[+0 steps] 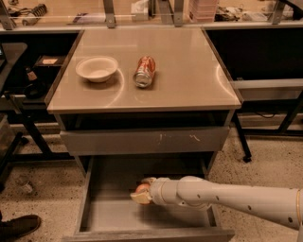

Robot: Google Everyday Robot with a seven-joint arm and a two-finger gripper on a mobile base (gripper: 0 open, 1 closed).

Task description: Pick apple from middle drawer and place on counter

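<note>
The apple [140,189], small and red-orange with a pale patch, is in the open middle drawer [111,215], near the middle of its grey floor. My gripper [142,191] reaches in from the right on a white arm. Its fingers close around the apple, one above and one below, and hold it slightly off the drawer floor. The beige counter [189,71] is the cabinet's top, above the drawers.
A white bowl [96,68] and a dented red-orange soda can [144,71] lie on the counter's left half. A shut grey drawer front [142,140] overhangs the open drawer. A cluttered bench [142,12] runs behind. A shoe [16,227] shows at bottom left.
</note>
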